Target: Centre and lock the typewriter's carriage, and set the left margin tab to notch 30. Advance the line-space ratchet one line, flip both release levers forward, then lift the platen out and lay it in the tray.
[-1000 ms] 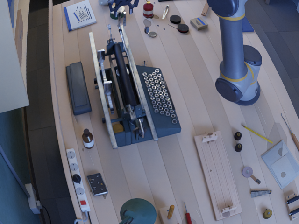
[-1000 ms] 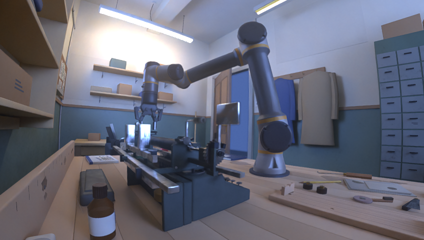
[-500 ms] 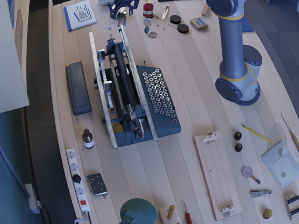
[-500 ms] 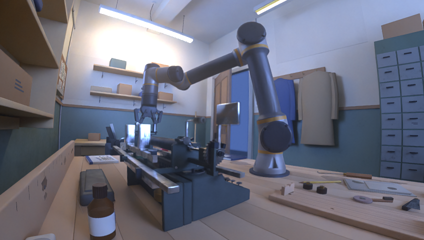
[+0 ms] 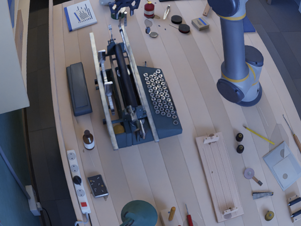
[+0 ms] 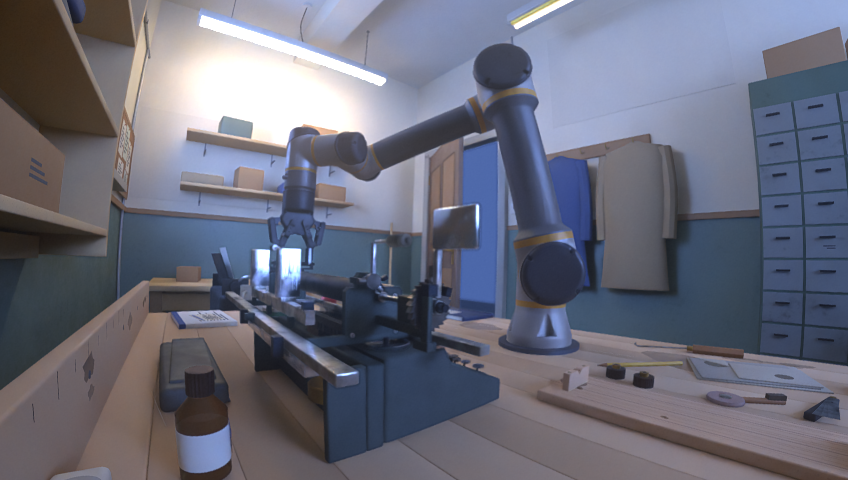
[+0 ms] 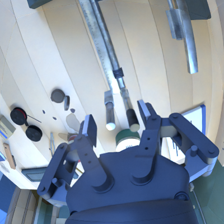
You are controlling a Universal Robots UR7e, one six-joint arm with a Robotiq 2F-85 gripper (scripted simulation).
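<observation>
The carriage's return lever (image 7: pixel 127 102) (image 5: pixel 120 18) and a second rod end (image 7: pixel 109 114) stick up just below my gripper (image 7: pixel 117 123) (image 5: pixel 123 7) (image 6: pixel 296 238), which is open and holds nothing, hovering over the far end of the carriage. The carriage (image 5: pixel 121 80) (image 6: pixel 309 297) sits shifted toward the far side of the blue typewriter (image 5: pixel 146 102) (image 6: pixel 381 369). The dark platen (image 5: pixel 125 77) (image 6: pixel 327 285) lies in it between the two long rails. The scaled margin rail (image 7: pixel 96 42) runs away beneath me. The wooden tray (image 5: pixel 218 175) (image 6: pixel 702 416) lies to the typewriter's right.
A green-lidded jar (image 7: pixel 127 141) and a red-and-white can (image 5: pixel 149 10) stand under and beside my gripper. Ribbon spools (image 5: pixel 181 24) (image 7: pixel 25 123), a booklet (image 5: pixel 80 15) and a dark case (image 5: pixel 78 88) surround the typewriter. A brown bottle (image 5: pixel 88 140) (image 6: pixel 202 425) stands near the front.
</observation>
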